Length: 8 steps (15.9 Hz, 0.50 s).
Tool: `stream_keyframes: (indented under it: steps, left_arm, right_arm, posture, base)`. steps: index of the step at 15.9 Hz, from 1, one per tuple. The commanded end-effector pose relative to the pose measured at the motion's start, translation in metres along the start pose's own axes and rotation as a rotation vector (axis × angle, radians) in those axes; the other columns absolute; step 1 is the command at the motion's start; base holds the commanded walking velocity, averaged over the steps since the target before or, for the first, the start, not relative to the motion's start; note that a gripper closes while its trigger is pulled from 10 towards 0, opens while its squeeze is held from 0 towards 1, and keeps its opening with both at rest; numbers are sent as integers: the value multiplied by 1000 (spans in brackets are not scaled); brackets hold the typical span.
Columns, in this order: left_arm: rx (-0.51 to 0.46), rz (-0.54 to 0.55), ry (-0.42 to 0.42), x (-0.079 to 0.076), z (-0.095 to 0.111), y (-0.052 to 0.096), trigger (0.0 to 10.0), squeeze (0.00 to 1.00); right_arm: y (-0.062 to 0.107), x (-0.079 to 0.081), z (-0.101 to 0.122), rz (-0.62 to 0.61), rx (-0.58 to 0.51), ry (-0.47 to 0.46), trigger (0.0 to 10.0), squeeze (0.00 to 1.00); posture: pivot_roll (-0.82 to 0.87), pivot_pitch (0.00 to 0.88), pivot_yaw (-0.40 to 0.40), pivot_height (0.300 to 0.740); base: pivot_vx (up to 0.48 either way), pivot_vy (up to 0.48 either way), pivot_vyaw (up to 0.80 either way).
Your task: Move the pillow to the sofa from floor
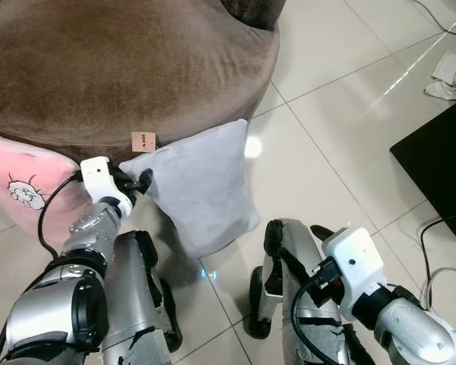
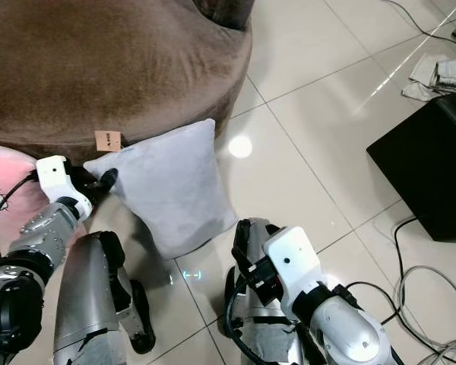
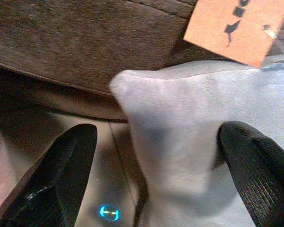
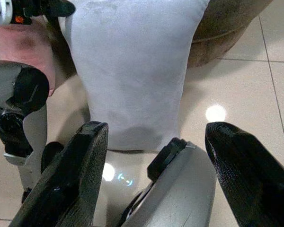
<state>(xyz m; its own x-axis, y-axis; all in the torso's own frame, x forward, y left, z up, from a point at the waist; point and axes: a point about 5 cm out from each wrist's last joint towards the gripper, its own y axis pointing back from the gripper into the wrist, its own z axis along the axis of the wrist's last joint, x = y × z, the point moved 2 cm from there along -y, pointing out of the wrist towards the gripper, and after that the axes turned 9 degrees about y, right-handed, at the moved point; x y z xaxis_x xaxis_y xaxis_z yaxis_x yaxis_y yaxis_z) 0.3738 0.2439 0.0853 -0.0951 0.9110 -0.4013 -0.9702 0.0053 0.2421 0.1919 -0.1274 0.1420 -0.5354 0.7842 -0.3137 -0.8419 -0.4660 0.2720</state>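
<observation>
A grey pillow [image 1: 201, 186] stands on its lower edge on the tiled floor and leans against the front of the brown sofa [image 1: 121, 68]. My left gripper [image 1: 135, 182] is at the pillow's upper left corner. In the left wrist view it is open [image 3: 158, 137], with one black finger on each side of that corner, which reaches in between them. My right gripper [image 4: 158, 130] hangs low over my right knee, open and holding nothing, pointing at the pillow's lower edge [image 4: 132, 137] from a short distance.
A pink pillow [image 1: 23, 190] with a cartoon print leans on the sofa to the left. An orange tag [image 1: 143, 140] is attached to the grey pillow's top edge. A black box [image 1: 441, 160], cables [image 1: 441, 274] and a crumpled cloth [image 1: 452, 76] lie to the right.
</observation>
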Motion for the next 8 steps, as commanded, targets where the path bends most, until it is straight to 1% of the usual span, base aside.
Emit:
stream_keyframes:
  steps: [1, 2, 3, 4, 5, 6, 8]
  left_arm:
    - [52, 20, -9, 7, -12, 4, 10000, 0]
    - [52, 11, -3, 6, -12, 3, 10000, 0]
    - [45, -21, 64, 2, -12, 3, 4039, 0]
    - [44, -26, 76, 1, -12, 3, 4039, 0]
    - [47, -35, 92, 0, -12, 2, 0, 0]
    - [50, -34, 126, -1, -14, 2, 0, 0]
    - [46, -31, 145, -1, -15, 2, 0, 0]
  right_arm:
    - [6, 6, -3, 10, 21, -20, 10000, 0]
    - [7, 7, -3, 12, 24, -22, 10000, 0]
    - [10, 9, -2, 15, 28, -25, 10000, 0]
    - [11, 9, -2, 15, 30, -25, 10000, 0]
    - [11, 8, -2, 12, 33, -28, 10000, 0]
    - [11, 8, -2, 10, 34, -27, 10000, 0]
    - [11, 8, -2, 7, 34, -25, 10000, 0]
  posture:
    - [-154, 451, -69, 505]
    - [-154, 451, -68, 505]
    - [-156, 450, -66, 505]
    - [-156, 450, -66, 505]
    - [-156, 452, -65, 505]
    - [-156, 452, -65, 505]
    - [-158, 451, -65, 505]
  base:
    - [0, 0, 0]
    - [0, 0, 0]
    - [0, 0, 0]
    - [0, 0, 0]
    - [0, 0, 0]
    - [0, 0, 0]
    - [0, 0, 0]
